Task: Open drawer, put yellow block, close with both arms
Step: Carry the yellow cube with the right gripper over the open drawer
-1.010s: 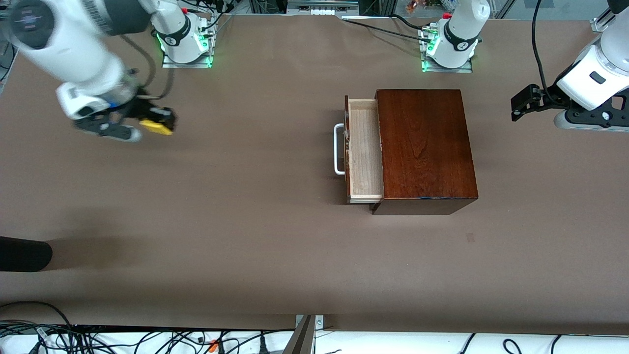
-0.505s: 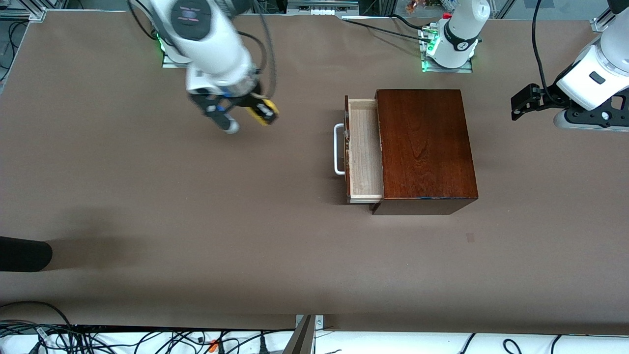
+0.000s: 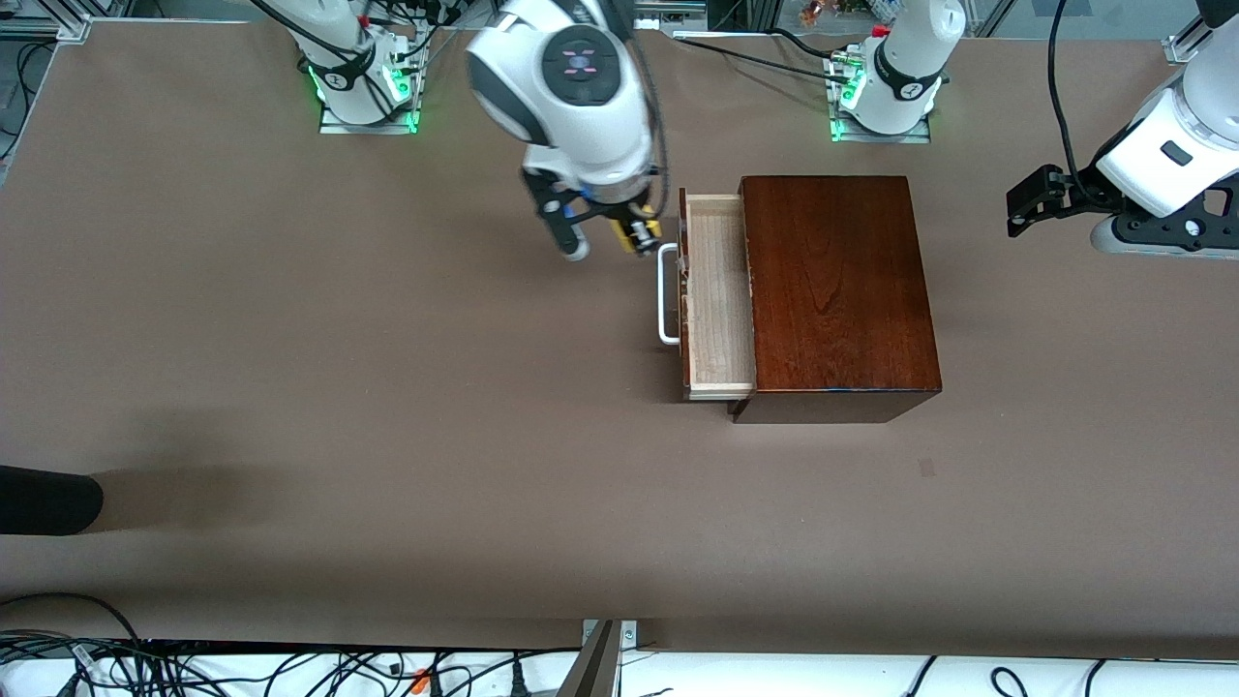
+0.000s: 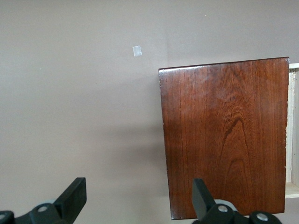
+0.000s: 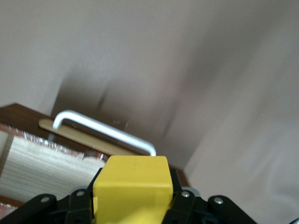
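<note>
So the yellow block [image 5: 131,186] is pinched between the black fingers [image 5: 70,203] of the right gripper [image 3: 634,232], which is clamped tight on it and up in the air, over the bare table right beside the drawer's white U-shaped handle [image 3: 666,295]. From the right wrist view the block fills the space between the jaws, and just past it you can see the handle, the dark front panel and a strip of the pale wood tray. The drawer [image 3: 718,300] is pulled partway out of the glossy mahogany box [image 3: 837,290], toward the right arm's end of the table, and the tray looks bare inside as far as it shows. The left gripper [image 3: 1036,198] waits off at the left arm's end of the table, well apart from the box, with its fingers [image 4: 74,198] spread wide apart and nothing between them; its wrist camera looks down on the box top and the brown table [image 3: 387,407].
</note>
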Tool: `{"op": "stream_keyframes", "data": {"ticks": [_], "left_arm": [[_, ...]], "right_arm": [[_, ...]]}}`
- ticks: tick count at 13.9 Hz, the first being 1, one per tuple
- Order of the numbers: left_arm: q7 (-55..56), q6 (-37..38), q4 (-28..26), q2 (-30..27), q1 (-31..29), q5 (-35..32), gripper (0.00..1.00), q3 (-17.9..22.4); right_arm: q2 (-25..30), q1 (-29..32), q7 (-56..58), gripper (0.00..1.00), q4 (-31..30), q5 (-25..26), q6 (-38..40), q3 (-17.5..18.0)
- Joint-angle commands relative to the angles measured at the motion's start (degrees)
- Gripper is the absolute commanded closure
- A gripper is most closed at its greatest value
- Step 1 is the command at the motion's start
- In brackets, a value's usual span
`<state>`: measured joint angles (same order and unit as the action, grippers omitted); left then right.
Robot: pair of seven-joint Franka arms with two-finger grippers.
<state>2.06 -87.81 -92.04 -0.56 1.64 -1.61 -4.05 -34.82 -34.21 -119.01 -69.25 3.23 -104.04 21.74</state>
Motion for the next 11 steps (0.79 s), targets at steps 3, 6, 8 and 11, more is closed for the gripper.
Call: {"op": "stream_keyframes", "data": {"ticks": [3,6,8,11], "left_arm": [[-0.9,0.7,0.2,-0.7,-0.1,1.3,0.0,0.2],[-0.9,0.7,0.2,-0.7,-0.1,1.3,0.0,0.2],[-0.9,0.7,0.2,-0.7,-0.1,1.3,0.0,0.2],[-0.9,0.7,0.2,-0.7,-0.1,1.3,0.0,0.2]], "right_arm": [[-9.0,-8.7,-11.8,1.0,9.2,2.1,-3.9,-4.1],[-11.5,-11.8,-16.1,1.0,10.4,2.0,-8.1,-7.5],[-13.1,-11.7,-17.0,1.0,10.5,2.0,-10.5,-7.8],[-15.1,-11.8,-18.0,1.0,10.5,2.0,-13.1,-8.5]]}}
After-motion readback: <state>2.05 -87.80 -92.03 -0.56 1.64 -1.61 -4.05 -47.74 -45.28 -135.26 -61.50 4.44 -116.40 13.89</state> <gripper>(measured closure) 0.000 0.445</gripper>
